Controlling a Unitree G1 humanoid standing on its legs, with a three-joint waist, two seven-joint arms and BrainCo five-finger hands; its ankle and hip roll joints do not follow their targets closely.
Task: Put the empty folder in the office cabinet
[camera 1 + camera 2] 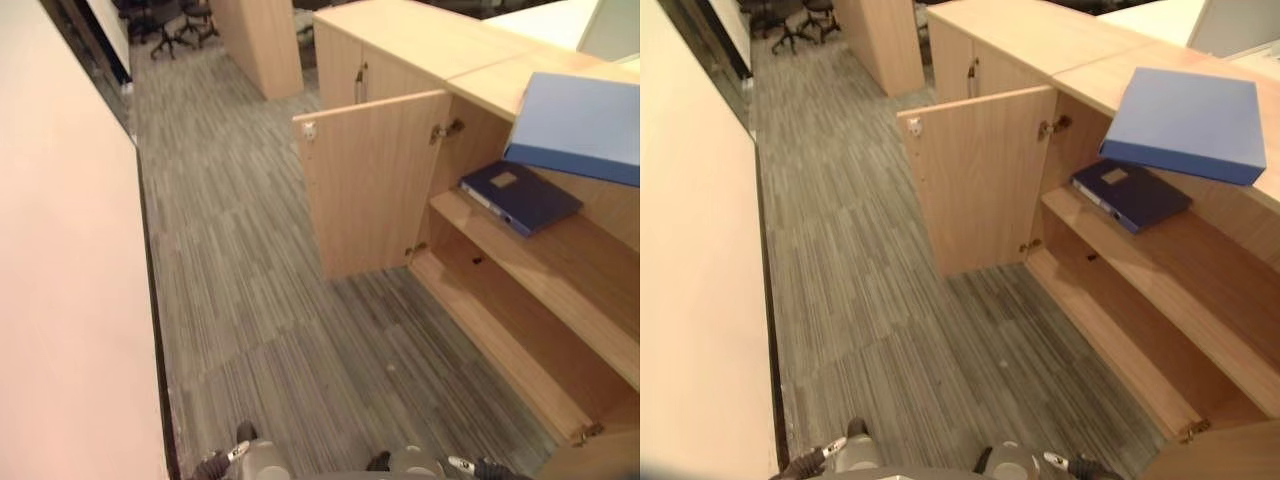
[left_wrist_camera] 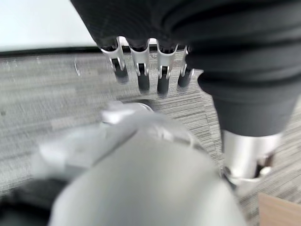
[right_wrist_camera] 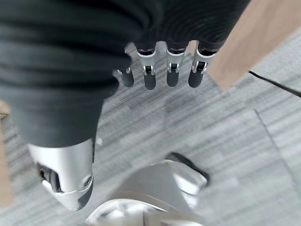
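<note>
A light blue folder point(image 1: 1188, 122) lies flat on top of the wooden office cabinet point(image 1: 1040, 40), its near edge hanging over the open compartment. A dark blue folder point(image 1: 520, 195) lies inside on the upper shelf point(image 1: 560, 260). The cabinet door point(image 1: 372, 180) stands swung open to the left. My left hand point(image 2: 141, 66) hangs low over the carpet with fingers relaxed and nothing in it. My right hand point(image 3: 171, 70) also hangs down, relaxed and holding nothing, beside a wooden panel point(image 3: 254, 42).
Grey striped carpet point(image 1: 240, 260) runs ahead between a pale wall point(image 1: 60, 300) on the left and the cabinet row on the right. The lower shelf point(image 1: 520, 350) is bare. Another wooden unit point(image 1: 262, 40) and office chairs point(image 1: 170, 25) stand far back.
</note>
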